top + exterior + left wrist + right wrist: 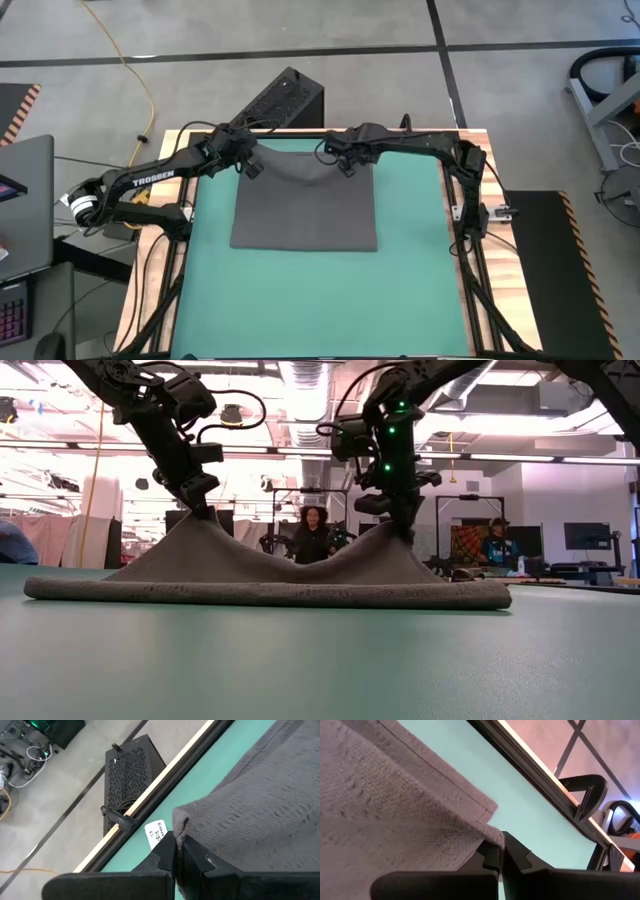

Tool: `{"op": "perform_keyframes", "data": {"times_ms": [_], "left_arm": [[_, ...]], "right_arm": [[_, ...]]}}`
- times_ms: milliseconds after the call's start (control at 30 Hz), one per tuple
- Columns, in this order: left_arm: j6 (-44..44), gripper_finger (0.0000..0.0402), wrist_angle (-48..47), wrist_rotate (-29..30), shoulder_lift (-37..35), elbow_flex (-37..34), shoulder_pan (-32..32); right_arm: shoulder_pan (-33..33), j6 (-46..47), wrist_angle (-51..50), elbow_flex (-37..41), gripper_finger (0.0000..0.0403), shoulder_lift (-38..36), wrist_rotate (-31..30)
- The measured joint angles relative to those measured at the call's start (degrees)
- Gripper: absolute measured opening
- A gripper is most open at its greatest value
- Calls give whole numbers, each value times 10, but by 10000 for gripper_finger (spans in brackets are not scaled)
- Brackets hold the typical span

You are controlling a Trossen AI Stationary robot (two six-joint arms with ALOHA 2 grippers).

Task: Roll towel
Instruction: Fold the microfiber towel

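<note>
So the towel (305, 208) is lying on the green mat (320, 300) toward the far side of the counter (500, 290), and both arms are working its far edge at once. The left tool (249, 166) is pinching the far-left corner with its fingers closed right down on the cloth, and the right tool (345, 165) is doing the same at the far-right corner, also clamped tight on fabric. From table height you can see why: each corner is being held up off the mat, so the cloth is forming two peaks with a sag in the middle, while the near edge is staying flat on the mat. Gripping both corners together is keeping the edge straight, which I'd guess matters if the roll is supposed to come out even and not cone-shaped. The near edge already looks a bit thick and rounded in the low view, but I honestly can't tell if that's a started roll or just the hem. A small white label (157, 832) is sitting on the mat just beside the left corner. My read is that we're early on, with the lifted edge about to be let go back down onto the mat.
</note>
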State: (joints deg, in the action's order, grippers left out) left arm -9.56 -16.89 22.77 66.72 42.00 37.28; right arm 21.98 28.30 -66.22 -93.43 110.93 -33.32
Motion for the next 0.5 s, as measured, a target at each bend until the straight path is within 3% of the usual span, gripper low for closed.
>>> {"op": "perform_keyframes", "data": {"times_ms": [500], "left_arm": [[19, 0, 10, -11, 76, 0, 0]], "right_arm": [[19, -7, 2, 0, 43, 0, 4]]}}
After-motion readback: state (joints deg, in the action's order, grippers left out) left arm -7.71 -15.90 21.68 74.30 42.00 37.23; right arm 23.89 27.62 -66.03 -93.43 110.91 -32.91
